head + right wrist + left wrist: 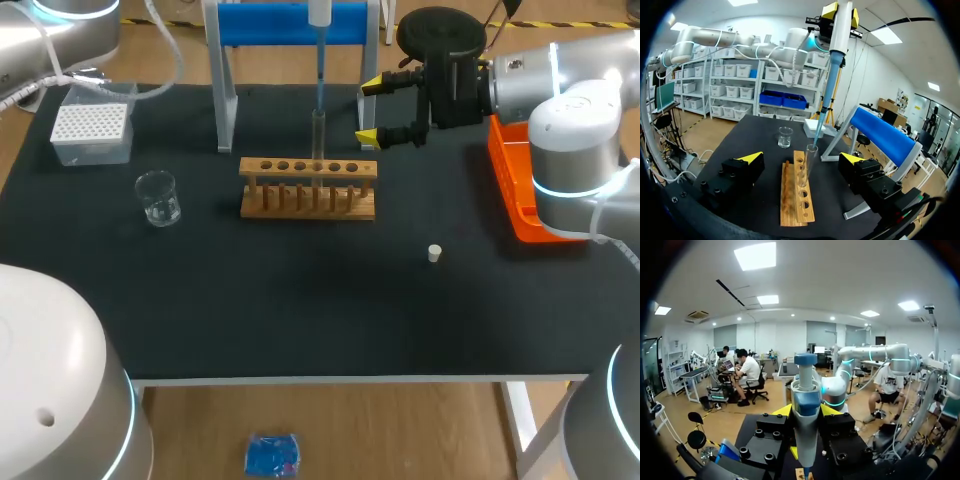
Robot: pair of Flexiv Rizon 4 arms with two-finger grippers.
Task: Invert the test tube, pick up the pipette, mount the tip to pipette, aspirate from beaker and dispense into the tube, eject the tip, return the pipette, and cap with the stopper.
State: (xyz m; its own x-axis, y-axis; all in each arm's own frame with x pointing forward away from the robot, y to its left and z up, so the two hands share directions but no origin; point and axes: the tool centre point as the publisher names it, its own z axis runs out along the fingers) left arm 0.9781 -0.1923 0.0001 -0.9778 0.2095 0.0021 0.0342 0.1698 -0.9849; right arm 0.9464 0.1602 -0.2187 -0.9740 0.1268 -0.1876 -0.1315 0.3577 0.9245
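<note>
Our left gripper (806, 412) clamps the pipette (805, 390); in the head view it is cut off above the rack (308, 187). The tip (819, 131) meets the mouth of the test tube (806, 167) standing in the rack, and we can't tell if it's inside. Our right gripper (370, 110) gapes wide and empty beside the rack. The stopper (434, 253) lies apart from the rack.

Matte black table (300, 300). At 12 o'clock, a blue-and-white stand (290, 25); at 3 o'clock, a bright orange tray (510, 180). Pale wooden rack (308, 200), clear beaker (158, 197), white stopper (434, 253). The tip box (90, 125) — at 10 o'clock — is white with a grid of dots. The pipette (805, 415) is white and blue; right gripper (368, 110) black, yellow-tipped.
</note>
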